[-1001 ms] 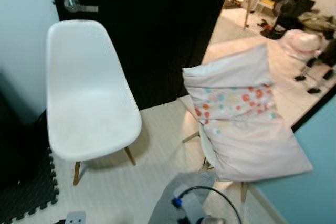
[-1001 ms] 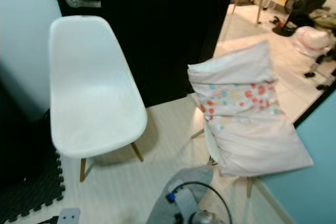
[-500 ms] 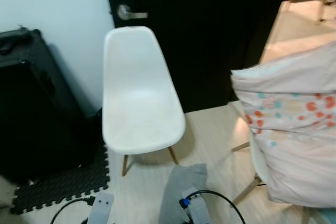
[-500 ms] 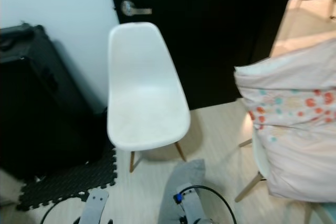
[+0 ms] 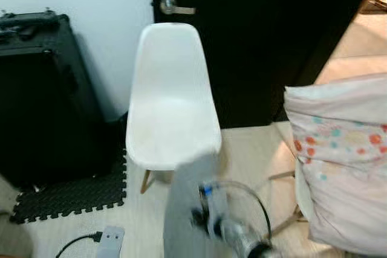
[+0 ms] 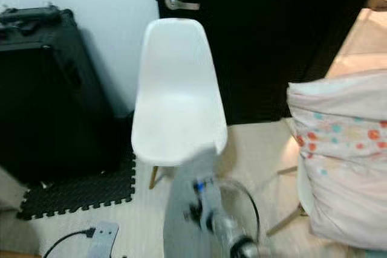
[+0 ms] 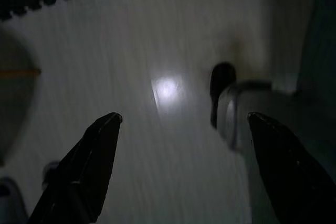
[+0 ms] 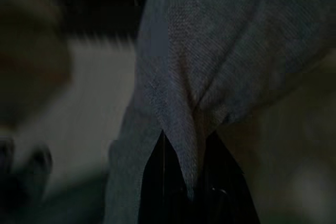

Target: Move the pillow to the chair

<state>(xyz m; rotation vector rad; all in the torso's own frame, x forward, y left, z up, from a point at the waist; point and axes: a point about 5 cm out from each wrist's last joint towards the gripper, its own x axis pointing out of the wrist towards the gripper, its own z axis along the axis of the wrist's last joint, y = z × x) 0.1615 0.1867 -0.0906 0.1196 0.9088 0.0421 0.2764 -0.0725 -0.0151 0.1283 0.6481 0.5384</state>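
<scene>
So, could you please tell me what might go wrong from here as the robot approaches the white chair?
The right gripper pinches only a fold of the grey fabric, so it may slip free. The hanging fabric hides the front edge of the white chair, which could make placement harder.

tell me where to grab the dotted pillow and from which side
Take the pillow by its upper left corner, coming from its left, floor side. It leans upright on a second chair and that corner stands free; the other edge runs out of frame.
</scene>
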